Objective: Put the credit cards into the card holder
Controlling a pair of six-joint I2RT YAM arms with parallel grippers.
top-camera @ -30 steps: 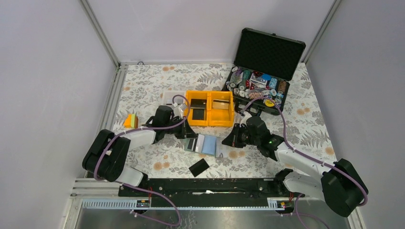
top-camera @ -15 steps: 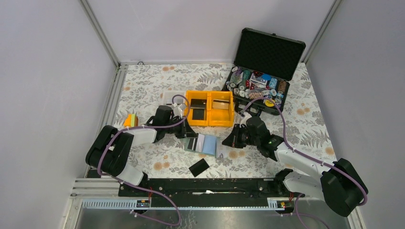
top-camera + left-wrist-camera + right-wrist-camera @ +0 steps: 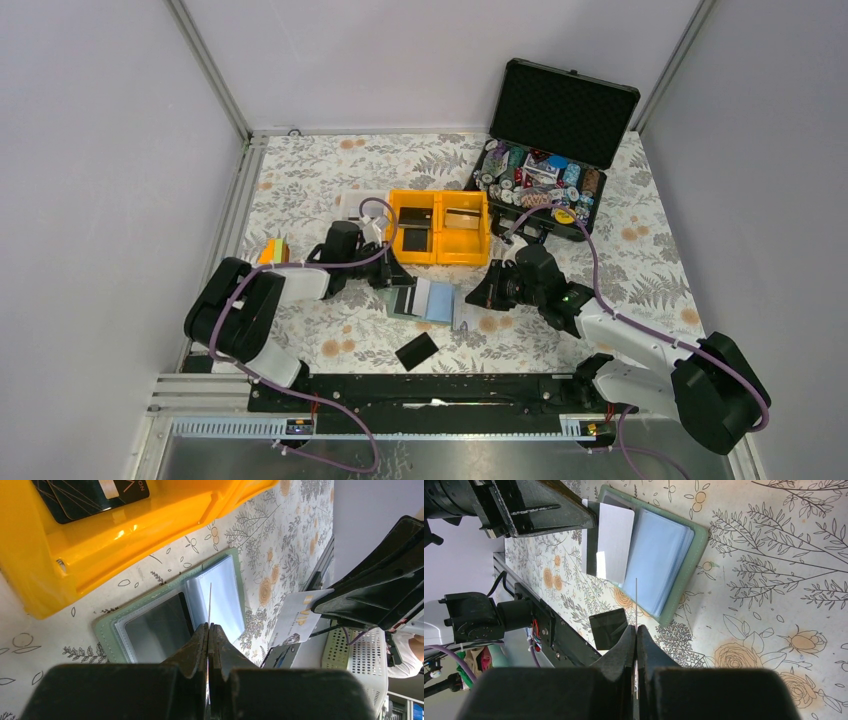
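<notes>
The yellow plastic bin [image 3: 125, 530] is smooth and glossy (light glints off its rim). The sage-green card holder [image 3: 659, 560] has a matt cover and shiny clear film pockets. The floral table covering [image 3: 774, 555] looks matt.

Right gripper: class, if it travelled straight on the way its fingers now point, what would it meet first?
The card holder. The right gripper, shut on a thin card seen edge-on, points at its pale blue pockets, so that card's edge would probably touch them first. Its height above them is unclear.
</notes>
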